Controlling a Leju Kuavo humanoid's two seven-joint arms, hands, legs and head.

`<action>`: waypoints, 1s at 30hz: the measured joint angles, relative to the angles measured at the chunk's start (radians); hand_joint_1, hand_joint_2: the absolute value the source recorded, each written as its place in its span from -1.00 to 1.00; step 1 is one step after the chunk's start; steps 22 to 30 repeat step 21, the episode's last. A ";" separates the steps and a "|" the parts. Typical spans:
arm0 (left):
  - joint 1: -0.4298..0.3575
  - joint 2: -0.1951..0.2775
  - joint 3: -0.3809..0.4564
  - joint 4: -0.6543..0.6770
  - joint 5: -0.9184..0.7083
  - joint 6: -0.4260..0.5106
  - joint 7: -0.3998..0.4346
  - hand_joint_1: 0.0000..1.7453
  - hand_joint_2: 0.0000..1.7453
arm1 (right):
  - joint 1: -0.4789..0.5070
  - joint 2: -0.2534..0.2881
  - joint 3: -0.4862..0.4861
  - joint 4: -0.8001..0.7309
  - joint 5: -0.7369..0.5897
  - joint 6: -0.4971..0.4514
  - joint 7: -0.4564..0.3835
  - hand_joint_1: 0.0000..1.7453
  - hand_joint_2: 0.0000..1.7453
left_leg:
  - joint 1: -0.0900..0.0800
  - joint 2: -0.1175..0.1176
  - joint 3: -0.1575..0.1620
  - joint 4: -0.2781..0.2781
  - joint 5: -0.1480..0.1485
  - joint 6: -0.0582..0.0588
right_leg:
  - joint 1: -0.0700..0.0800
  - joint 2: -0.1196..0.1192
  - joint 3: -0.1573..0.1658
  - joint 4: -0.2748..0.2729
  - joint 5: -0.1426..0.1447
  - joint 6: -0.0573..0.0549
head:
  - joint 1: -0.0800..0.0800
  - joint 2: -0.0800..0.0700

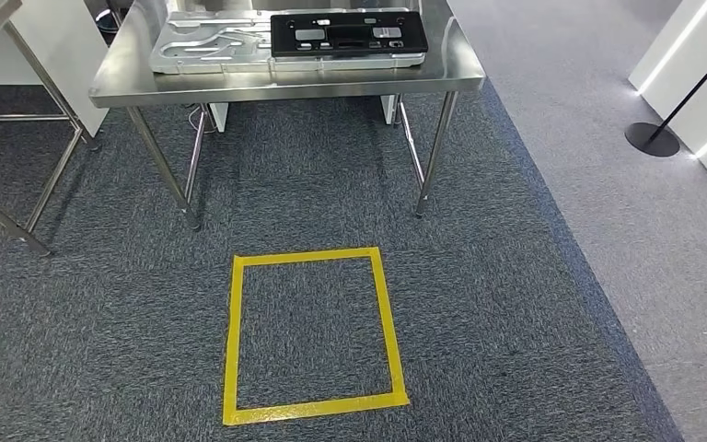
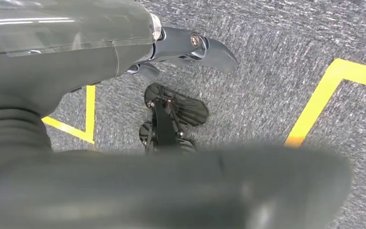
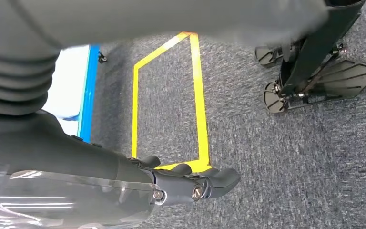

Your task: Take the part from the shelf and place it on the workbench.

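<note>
**Hands hanging over carpet, part on the workbench**

Fingers first: in your left wrist view the left hand (image 2: 171, 52) shows dark fingers (image 2: 214, 50) held fairly straight and pointing out over the carpet (image 2: 276, 52), with nothing between them. The thumb there is a blurred grey mass, so the spread of the fingers is only partly visible. In your right wrist view the right hand (image 3: 186, 183) likewise holds nothing; its dark fingers (image 3: 221, 177) are extended, slightly bent at the tips, above the carpet beside a corner of the yellow tape (image 3: 198, 109).

Outward from the hands, both wrist views look down at grey-blue carpet with lines of yellow tape on it. A white surface with a blue edge (image 3: 86, 90) lies beyond the tape in the right wrist view.

In your head view the tape forms a square (image 1: 308, 336) on the carpet in front of the workbench (image 1: 239, 85), a steel table on four legs. The part (image 1: 348, 35), a flat black panel, lies on a silver tray (image 1: 202, 46) on the benchtop. Another steel frame (image 1: 18, 175) stands to the left. At right, a black round base (image 1: 651, 139) with a thin pole rests on paler floor.
</note>
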 joint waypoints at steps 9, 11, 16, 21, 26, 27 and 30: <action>-0.003 -0.003 0.006 0.000 0.006 0.009 0.002 -1.00 1.00 | -0.002 -0.003 0.002 0.000 0.009 0.006 0.015 -1.00 1.00 | 0.004 0.000 -0.006 0.000 0.005 -0.014 | 0.008 0.000 -0.006 0.002 0.001 -0.015 | 0.000 0.000; -0.002 -0.003 0.012 0.000 0.018 0.010 -0.001 -1.00 1.00 | -0.002 -0.003 0.004 0.000 0.006 0.002 0.012 -1.00 1.00 | 0.004 0.000 -0.007 0.000 0.007 -0.016 | 0.008 0.000 -0.007 0.003 0.002 -0.015 | 0.000 0.000; 0.013 -0.003 -0.048 0.000 0.074 0.021 0.001 -1.00 0.00 | 0.007 -0.003 0.062 -0.003 -0.049 -0.009 0.007 -1.00 0.50 | 0.004 -0.001 -0.008 -0.001 0.008 -0.018 | 0.007 -0.001 -0.008 0.005 0.003 -0.017 | 0.000 0.000; 0.030 -0.001 -0.134 -0.002 0.139 0.037 0.015 -1.00 -1.00 | 0.018 -0.003 0.131 -0.013 -0.122 -0.009 -0.004 -1.00 -1.00 | 0.004 -0.001 -0.008 0.000 0.008 -0.018 | 0.007 -0.001 -0.008 0.005 0.003 -0.017 | 0.000 0.000; 0.030 -0.001 -0.134 -0.002 0.139 0.037 0.015 -1.00 -1.00 | 0.018 -0.003 0.131 -0.013 -0.122 -0.009 -0.004 -1.00 -1.00 | 0.004 -0.001 -0.008 0.000 0.008 -0.018 | 0.007 -0.001 -0.008 0.005 0.003 -0.017 | 0.000 0.000; 0.030 -0.001 -0.134 -0.002 0.139 0.037 0.015 -1.00 -1.00 | 0.018 -0.003 0.131 -0.013 -0.122 -0.009 -0.004 -1.00 -1.00 | 0.004 -0.001 -0.008 0.000 0.008 -0.018 | 0.007 -0.001 -0.008 0.005 0.003 -0.017 | 0.000 0.000; 0.030 -0.001 -0.134 -0.002 0.139 0.037 0.015 -1.00 -1.00 | 0.018 -0.003 0.131 -0.013 -0.122 -0.009 -0.004 -1.00 -1.00 | 0.004 -0.001 -0.008 0.000 0.008 -0.018 | 0.007 -0.001 -0.008 0.005 0.003 -0.017 | 0.000 0.000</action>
